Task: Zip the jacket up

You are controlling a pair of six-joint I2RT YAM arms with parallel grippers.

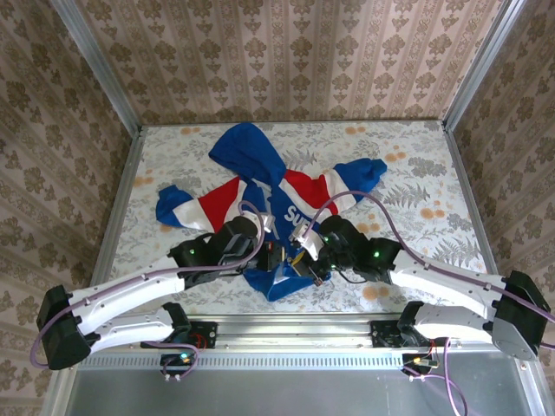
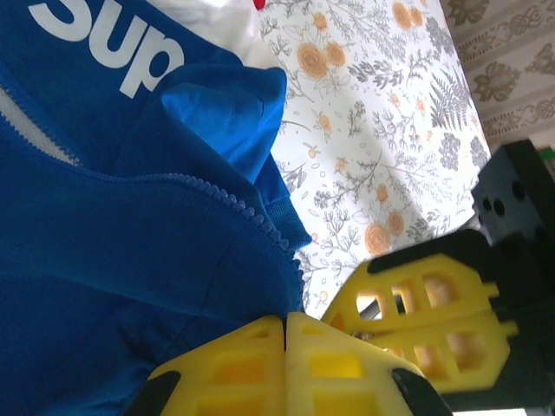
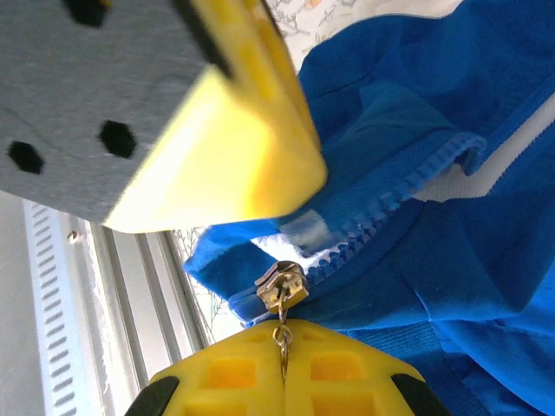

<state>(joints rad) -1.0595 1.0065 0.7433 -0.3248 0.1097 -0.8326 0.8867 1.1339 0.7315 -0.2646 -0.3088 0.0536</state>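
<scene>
The jacket [image 1: 260, 186] has big white letters on its blue front. In the left wrist view they read "Sup" [image 2: 108, 43], and the cloth folds over just after the p. From above, only "SU" can be read. No other writing can be made out.

The jacket is small and bright blue. Its blue hood [image 1: 247, 143] points to the far side. Red and white bands run across the chest and both sleeves. It lies spread out in the middle of the counter [image 1: 416, 173], which has a pattern of leaves and orange flowers. The bottom edge of the jacket is on the near side, between the two arms.

The zipper [image 2: 234, 204] has blue teeth. It is open up the front, and a bit of white shows between the two sides. The little gold-coloured slider [image 3: 280, 286] sits low down, close to the bottom edge.

The left gripper [image 2: 286, 328] has its yellow fingers squeezed together on the jacket's bottom edge, right where the zipper ends. The right gripper [image 3: 284, 329] is just beside it. Its yellow fingers are pinched tight on the thin metal zipper pull [image 3: 281, 342] that hangs from the slider. Both grippers sit over the blue cloth at the near end of the jacket.
</scene>
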